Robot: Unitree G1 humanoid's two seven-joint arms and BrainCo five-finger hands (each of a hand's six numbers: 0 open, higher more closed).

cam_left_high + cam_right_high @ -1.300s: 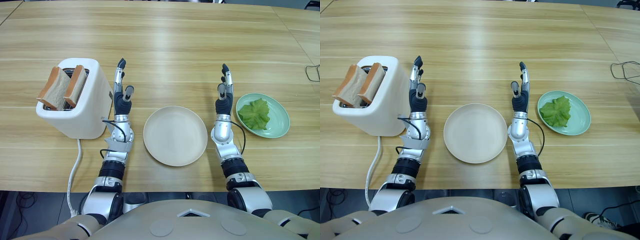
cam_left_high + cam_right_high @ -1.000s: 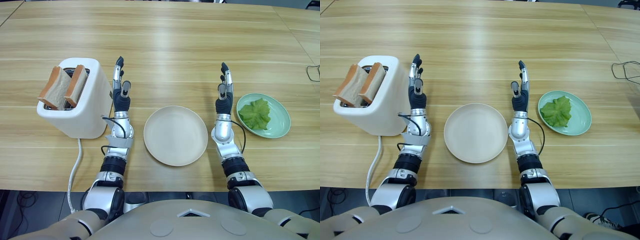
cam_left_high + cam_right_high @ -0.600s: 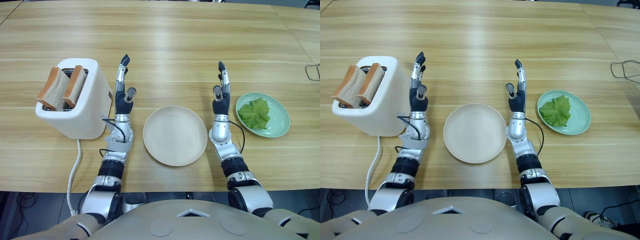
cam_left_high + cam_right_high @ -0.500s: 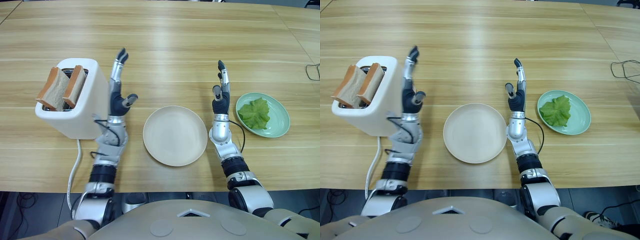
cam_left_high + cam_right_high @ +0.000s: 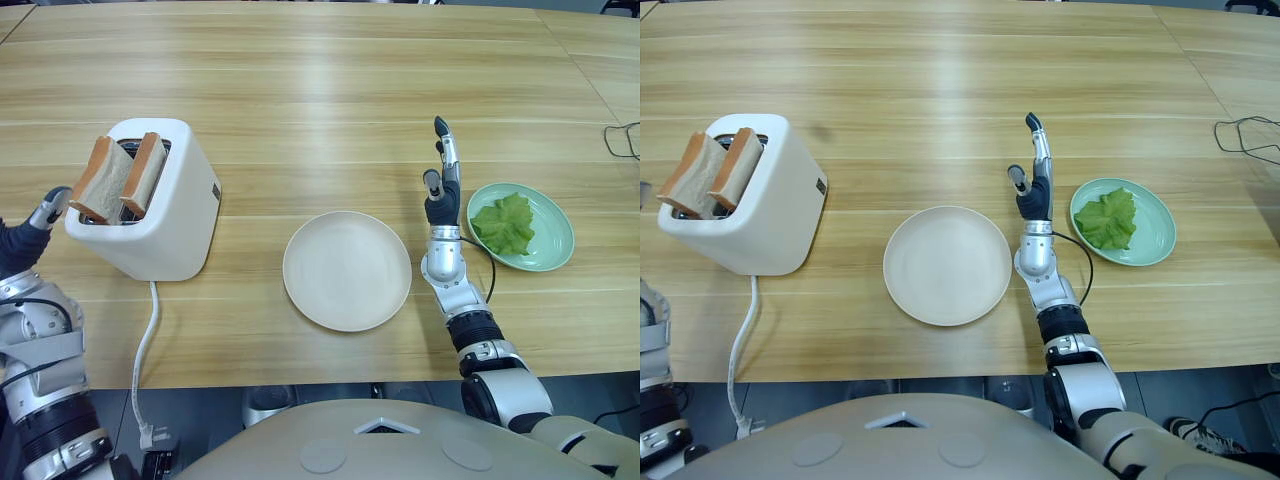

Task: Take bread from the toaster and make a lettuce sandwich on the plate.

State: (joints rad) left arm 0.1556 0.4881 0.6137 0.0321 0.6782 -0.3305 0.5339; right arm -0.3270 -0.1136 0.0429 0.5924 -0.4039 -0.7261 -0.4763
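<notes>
A white toaster (image 5: 165,225) stands on the table's left part with two bread slices (image 5: 100,180) (image 5: 143,172) sticking out of its slots. My left hand (image 5: 28,235) is at the far left, just beside the toaster's left side, holding nothing, one finger stretched toward the bread. An empty beige plate (image 5: 347,270) lies in the middle. To its right, my right hand (image 5: 441,195) stands upright with straight fingers, open, between the plate and a green dish (image 5: 556,240). That dish holds a lettuce leaf (image 5: 503,222).
The toaster's white cord (image 5: 146,340) runs over the table's front edge. A dark cable (image 5: 625,135) lies at the far right edge. Bare wood stretches across the far half of the table.
My left arm has swung from between the toaster and the plate round to the toaster's left side. The right hand has barely moved.
</notes>
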